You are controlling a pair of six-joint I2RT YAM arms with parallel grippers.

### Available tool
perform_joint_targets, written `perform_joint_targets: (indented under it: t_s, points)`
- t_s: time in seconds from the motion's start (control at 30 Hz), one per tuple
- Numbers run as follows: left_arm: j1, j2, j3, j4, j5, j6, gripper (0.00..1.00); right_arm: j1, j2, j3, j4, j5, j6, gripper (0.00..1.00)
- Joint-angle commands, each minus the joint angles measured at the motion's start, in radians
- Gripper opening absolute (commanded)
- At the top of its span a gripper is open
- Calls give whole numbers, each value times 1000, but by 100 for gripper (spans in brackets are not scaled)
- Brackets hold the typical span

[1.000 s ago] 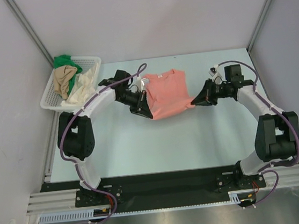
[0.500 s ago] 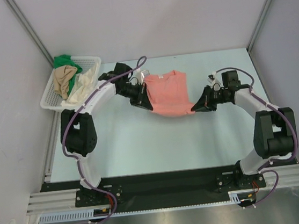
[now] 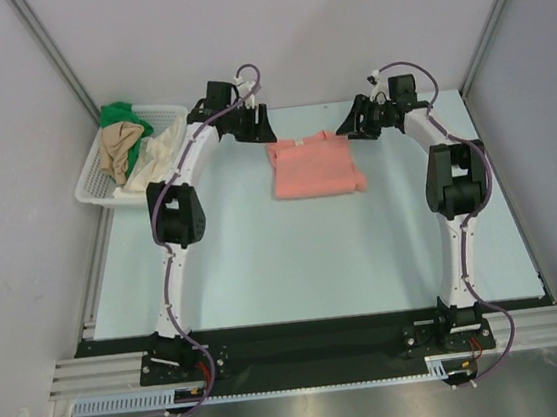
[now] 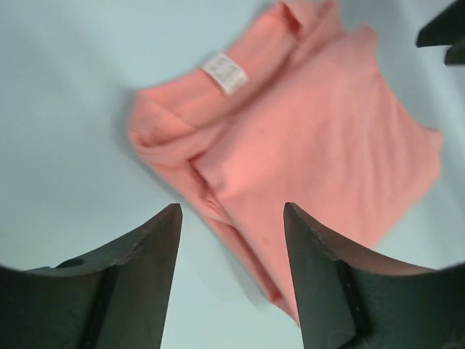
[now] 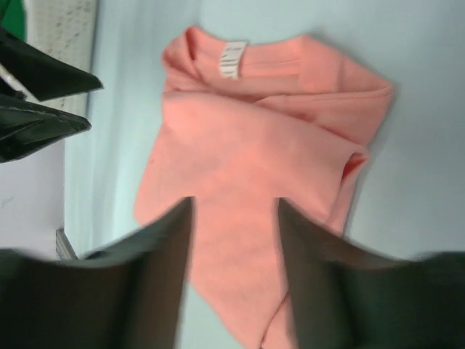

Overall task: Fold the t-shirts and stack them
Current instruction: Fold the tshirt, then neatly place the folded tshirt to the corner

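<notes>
Pink shirt (image 3: 314, 167) lies folded flat on the table (image 3: 264, 260), left hand (image 4: 232, 207) and right hand (image 5: 234, 201) both spread and empty above its collar edge, seemingly done with this fold, while green shirt (image 3: 119, 113), tan shirt (image 3: 117, 146) and cream shirt (image 3: 154, 157) wait bunched in basket (image 3: 89, 187)

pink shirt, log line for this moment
pink shirt: folded, on table | left gripper: open, empty | right gripper: open, empty | basket: other shirts

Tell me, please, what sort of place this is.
Likely a robotics lab cell: two arms bolted at the table edge, bare enclosing walls, a basket of t-shirts and a folded pink t-shirt.
</notes>
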Motion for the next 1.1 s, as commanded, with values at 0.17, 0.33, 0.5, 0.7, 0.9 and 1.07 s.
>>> perform_joint_targets:
  t_s: [0.17, 0.33, 0.5, 0.7, 0.9, 1.07]
  points:
    - [25, -181, -84, 101, -44, -41, 70, -10, -153, 13, -63, 112, -160, 70]
    - [7, -258, -233, 99, 164, -94, 66, -33, -196, -138, -76, 101, -190, 72]
    - [-48, -278, -355, 37, 264, -24, 61, -95, -105, -137, -85, -42, -179, 77]
    - [-110, -255, -408, -25, 220, 34, 63, -113, -14, -59, -42, -77, -110, 77]
    - [-119, -193, -404, -51, 157, 71, 63, -79, 84, -17, -39, -88, -102, 76]
    - [-107, -161, -390, -54, 130, 82, 63, -43, 144, 1, -80, -108, -113, 76]
